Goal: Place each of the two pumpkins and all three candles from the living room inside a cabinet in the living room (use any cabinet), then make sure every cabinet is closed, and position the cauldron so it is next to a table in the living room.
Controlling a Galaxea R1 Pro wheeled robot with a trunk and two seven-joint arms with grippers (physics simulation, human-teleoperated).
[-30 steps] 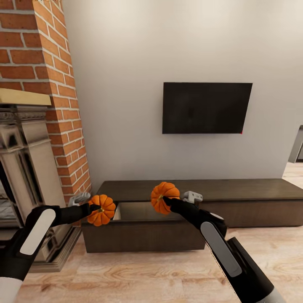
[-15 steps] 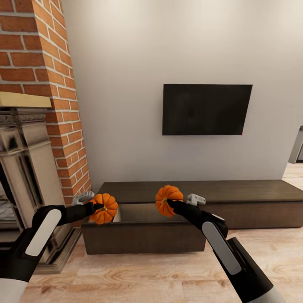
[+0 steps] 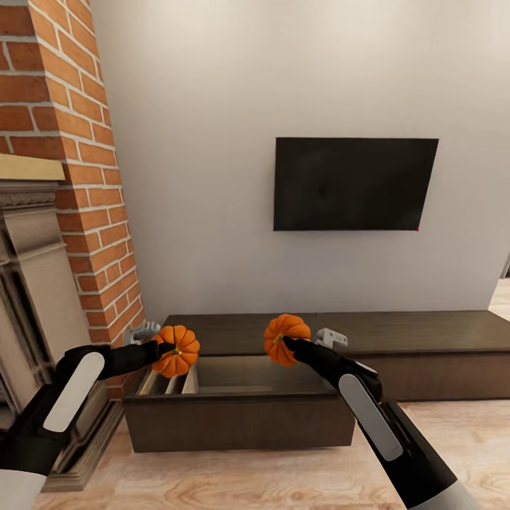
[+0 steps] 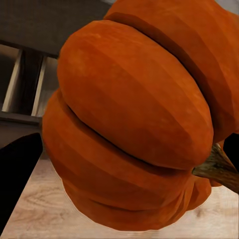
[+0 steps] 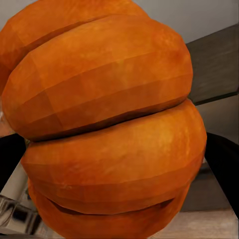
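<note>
A pumpkin (image 3: 176, 350) is clamped in the left gripper (image 3: 167, 349) and another pumpkin (image 3: 285, 339) in the right gripper (image 3: 287, 343), both held up near the cabinet's (image 3: 425, 331) pulled-out drawer (image 3: 237, 411), apparently for lowering in.

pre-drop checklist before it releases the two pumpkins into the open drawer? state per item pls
1. Left end effector gripping left pumpkin: ok, held off the floor.
2. Right end effector gripping right pumpkin: ok.
3. Cabinet drawer open: ok, pulled out, beige inside visible.
4. Left pumpkin above the drawer opening: not ok, it hangs in front of the drawer, still short of it, near the brick fireplace.
5. Right pumpkin above the opening: cannot tell, depth is unclear.
6. Space inside the drawer: cannot tell, pale slats show at the left and the rest is partly hidden.
</note>
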